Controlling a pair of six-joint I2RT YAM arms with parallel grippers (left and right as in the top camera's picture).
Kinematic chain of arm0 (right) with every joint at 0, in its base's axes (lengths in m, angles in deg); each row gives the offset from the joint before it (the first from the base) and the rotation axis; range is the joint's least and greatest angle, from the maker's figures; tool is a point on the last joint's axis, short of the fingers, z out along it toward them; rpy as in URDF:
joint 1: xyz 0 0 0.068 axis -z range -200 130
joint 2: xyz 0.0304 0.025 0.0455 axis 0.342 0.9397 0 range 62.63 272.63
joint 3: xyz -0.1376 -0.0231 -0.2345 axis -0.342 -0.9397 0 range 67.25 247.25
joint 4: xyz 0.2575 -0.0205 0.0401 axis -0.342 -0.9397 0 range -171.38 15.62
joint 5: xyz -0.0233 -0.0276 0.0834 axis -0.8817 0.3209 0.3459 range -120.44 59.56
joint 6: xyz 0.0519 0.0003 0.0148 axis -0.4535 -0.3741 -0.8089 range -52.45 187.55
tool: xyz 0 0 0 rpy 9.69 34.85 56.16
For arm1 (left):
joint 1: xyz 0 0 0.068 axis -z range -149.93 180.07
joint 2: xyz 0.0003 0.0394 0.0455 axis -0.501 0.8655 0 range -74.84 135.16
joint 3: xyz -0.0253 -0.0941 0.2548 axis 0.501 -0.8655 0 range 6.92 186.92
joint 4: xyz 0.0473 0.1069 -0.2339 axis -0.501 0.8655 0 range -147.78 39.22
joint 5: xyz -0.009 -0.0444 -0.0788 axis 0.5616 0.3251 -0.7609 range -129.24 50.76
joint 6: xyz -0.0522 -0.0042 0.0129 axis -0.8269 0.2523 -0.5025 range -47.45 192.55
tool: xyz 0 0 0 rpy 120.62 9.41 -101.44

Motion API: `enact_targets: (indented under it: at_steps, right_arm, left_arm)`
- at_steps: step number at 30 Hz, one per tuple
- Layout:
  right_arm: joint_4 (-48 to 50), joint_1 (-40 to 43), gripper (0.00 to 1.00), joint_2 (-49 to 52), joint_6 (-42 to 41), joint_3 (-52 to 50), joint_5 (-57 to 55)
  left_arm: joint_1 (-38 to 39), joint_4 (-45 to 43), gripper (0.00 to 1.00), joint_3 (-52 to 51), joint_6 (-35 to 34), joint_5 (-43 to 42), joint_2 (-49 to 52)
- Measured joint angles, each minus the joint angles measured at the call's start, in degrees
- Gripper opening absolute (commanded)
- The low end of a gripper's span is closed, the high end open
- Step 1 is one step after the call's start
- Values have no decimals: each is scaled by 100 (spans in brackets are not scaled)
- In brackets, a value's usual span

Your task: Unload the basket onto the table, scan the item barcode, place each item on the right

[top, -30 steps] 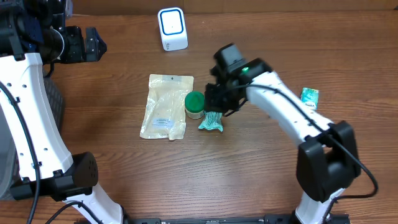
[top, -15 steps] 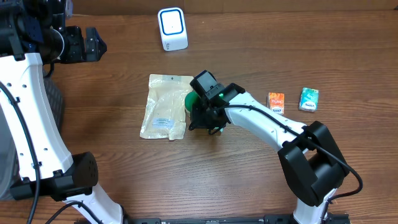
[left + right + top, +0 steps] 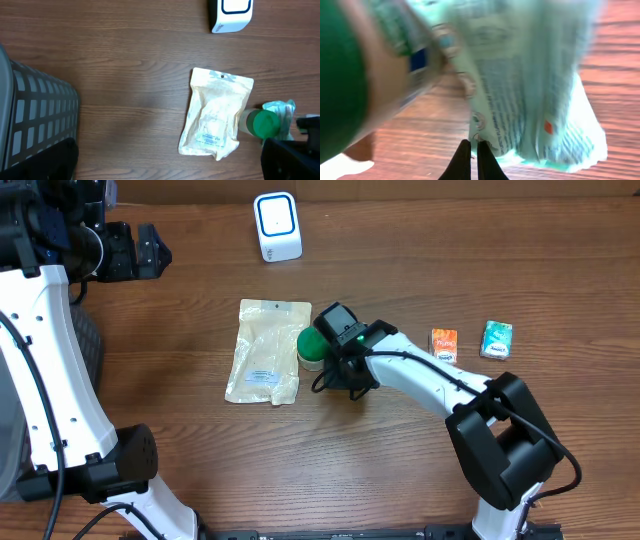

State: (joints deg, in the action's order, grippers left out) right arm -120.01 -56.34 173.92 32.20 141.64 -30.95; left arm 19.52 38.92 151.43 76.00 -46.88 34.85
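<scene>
A white barcode scanner (image 3: 277,225) stands at the back of the table, and its lower part shows in the left wrist view (image 3: 230,12). A cream pouch (image 3: 265,350) lies flat mid-table, with a green-capped bottle (image 3: 313,345) standing at its right edge. My right gripper (image 3: 342,376) is low beside the bottle and shut, its tips (image 3: 474,146) touching the edge of a teal printed packet (image 3: 535,90) on the wood. The arm hides most of that packet from above. My left gripper (image 3: 140,252) hangs open and empty high at the back left.
A small orange box (image 3: 444,343) and a small teal box (image 3: 497,339) lie behind the right arm. A grey slatted basket (image 3: 35,115) stands at the table's left edge.
The right arm has swung left and down over the teal packet, which showed below the gripper a second ago. The orange box is now uncovered. The left arm has not moved.
</scene>
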Motion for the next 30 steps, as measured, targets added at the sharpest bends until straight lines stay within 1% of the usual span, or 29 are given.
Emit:
enact_targets:
  at_steps: [6,13,15,18,23,25,27,30]
  right_arm:
    - [-404,601,4,0,85,0,-81]
    - [-647,1266,11,-31,673,184,269]
    - [-726,1397,16,-114,850,315,476]
    - [-852,1606,32,-293,1051,514,822]
    - [-817,2138,49,-505,1416,651,1541]
    - [-739,2396,58,-494,1591,651,1790]
    - [-664,2597,61,-468,1781,651,1974]
    - [-629,2754,63,-363,2070,651,2247]
  left_arm:
    - [0,-2,100,0,0,0,0]
    - [0,-2,100,0,0,0,0]
    - [0,-2,100,0,0,0,0]
    - [0,-2,100,0,0,0,0]
    - [0,0,100,0,0,0,0]
    - [0,0,99,0,0,0,0]
    - [0,0,100,0,0,0,0]
    - [0,0,100,0,0,0,0]
